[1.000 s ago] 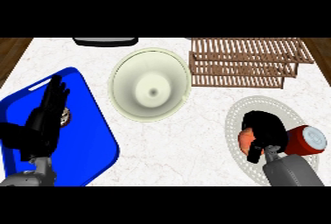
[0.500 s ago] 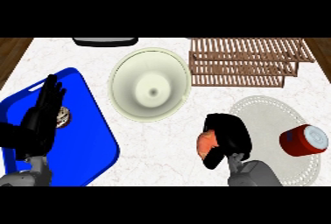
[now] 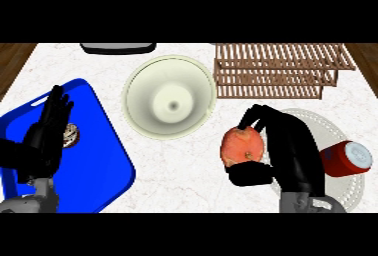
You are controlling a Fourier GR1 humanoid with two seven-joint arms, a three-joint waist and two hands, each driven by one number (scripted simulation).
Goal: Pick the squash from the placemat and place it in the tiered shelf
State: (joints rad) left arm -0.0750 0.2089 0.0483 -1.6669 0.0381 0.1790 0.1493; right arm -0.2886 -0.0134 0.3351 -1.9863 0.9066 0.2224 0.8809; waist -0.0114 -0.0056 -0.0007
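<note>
An orange squash (image 3: 243, 147) is held in my right hand (image 3: 286, 145), whose fingers and thumb curl round it, just left of the pale round placemat (image 3: 336, 135) and above the marble counter. The wooden tiered shelf (image 3: 277, 70) stands at the back right, apart from the hand. My left hand (image 3: 46, 136) rests open, fingers up, over the blue tray (image 3: 96, 150) at the left.
A large cream bowl (image 3: 171, 102) sits mid-counter between tray and shelf. A red can (image 3: 348, 159) lies on the placemat at the right. A small round object (image 3: 71, 136) lies on the tray beside my left hand. A dark item (image 3: 118, 48) is at the back edge.
My right hand has carried the squash off the placemat to the left and then slightly toward the shelf. The left hand has barely shifted.
</note>
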